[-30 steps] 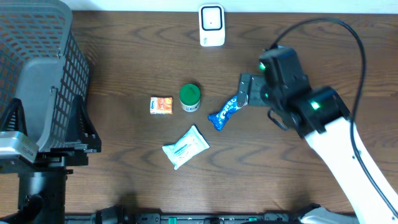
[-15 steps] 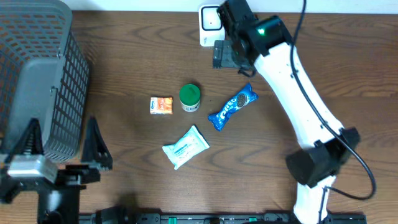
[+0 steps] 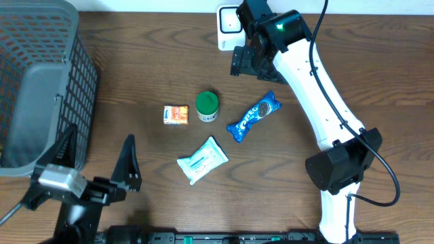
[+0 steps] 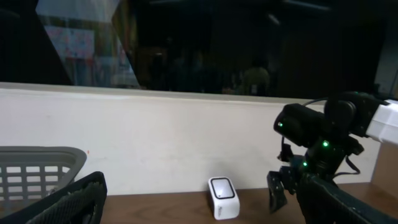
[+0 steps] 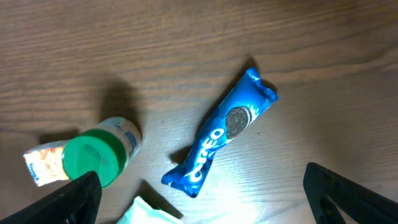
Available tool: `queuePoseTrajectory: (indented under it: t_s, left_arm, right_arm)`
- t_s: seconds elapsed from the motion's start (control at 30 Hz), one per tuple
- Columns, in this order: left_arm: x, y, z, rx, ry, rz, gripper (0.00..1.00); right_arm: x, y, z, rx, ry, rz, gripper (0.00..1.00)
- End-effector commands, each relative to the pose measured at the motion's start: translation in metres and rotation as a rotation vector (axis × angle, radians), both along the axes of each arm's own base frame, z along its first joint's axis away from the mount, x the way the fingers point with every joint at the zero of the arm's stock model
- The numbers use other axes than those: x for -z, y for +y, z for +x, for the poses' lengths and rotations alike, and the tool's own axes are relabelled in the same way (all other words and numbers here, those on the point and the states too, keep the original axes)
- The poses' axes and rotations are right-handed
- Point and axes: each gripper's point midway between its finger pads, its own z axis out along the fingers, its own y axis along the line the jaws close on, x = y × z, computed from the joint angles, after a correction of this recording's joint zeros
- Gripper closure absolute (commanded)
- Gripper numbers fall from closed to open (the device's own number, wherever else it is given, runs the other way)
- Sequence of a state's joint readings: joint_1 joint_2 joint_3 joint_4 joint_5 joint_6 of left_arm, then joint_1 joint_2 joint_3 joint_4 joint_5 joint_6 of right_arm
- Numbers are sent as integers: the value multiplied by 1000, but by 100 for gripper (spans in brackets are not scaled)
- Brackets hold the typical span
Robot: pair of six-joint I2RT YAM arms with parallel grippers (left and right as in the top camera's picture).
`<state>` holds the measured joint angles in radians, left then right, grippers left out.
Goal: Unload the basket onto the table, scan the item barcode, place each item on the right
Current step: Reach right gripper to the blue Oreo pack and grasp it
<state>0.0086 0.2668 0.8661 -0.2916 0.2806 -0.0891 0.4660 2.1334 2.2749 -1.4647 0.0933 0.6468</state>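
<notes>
A white barcode scanner [image 3: 230,27] stands at the table's back edge, also seen upright in the left wrist view as the scanner [image 4: 222,197]. Loose items lie mid-table: a blue Oreo packet [image 3: 253,116], a green-lidded tub [image 3: 207,106], a small orange packet [image 3: 176,114] and a white wipes pack [image 3: 201,160]. My right gripper [image 3: 247,61] hovers open just in front of the scanner, looking down on the Oreo packet [image 5: 224,134] and green lid [image 5: 93,158], holding nothing. My left gripper [image 3: 95,159] stands open at the front left, empty.
A large grey mesh basket [image 3: 41,81] fills the left side of the table. The right arm's white link [image 3: 319,95] stretches from the front right up across the table. A pale wall [image 4: 155,137] rises behind the scanner.
The right arm has swung from beside the Oreo packet up and left to the scanner at the back. The left gripper has shifted right along the front edge. No item has moved.
</notes>
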Motion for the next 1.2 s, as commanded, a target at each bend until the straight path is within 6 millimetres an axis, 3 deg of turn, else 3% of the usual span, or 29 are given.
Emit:
queuePoseTrajectory:
  t_s: [0.0, 0.1, 0.2, 0.43, 0.57, 0.83, 0.97, 1.03, 1.07, 1.17]
  left_arm:
    - [3, 14, -12, -79, -44, -14, 2]
    - [3, 21, -22, -116, -75, -35, 2]
    - [2, 22, -31, -113, -103, -43, 2]
    - [0, 32, -35, -156, -111, -72, 2]
    - [0, 33, -35, -163, -113, -62, 2]
    - [0, 33, -35, -163, -113, -62, 2]
    - [0, 33, -35, -163, -114, -62, 2]
    - [0, 33, -35, -163, -115, -62, 2]
    - [0, 33, -36, -163, -118, -63, 2]
    - [0, 33, -37, -162, -119, -63, 2]
  right_arm:
    - [9, 9, -4, 42, 47, 38, 1]
    - [29, 9, -5, 112, 106, 27, 1]
    - [62, 12, -3, 153, 190, 41, 1]
    - [129, 13, -8, 318, 385, 56, 15]
    - [151, 12, -13, 369, 440, 31, 21]
    - [167, 5, -33, 442, 532, -41, 24]
    - [185, 3, -39, 465, 574, -73, 28]
    - [197, 3, -42, 467, 597, -91, 35]
    - [205, 2, -43, 469, 609, -101, 43]
    - [210, 1, -44, 470, 618, -108, 55]
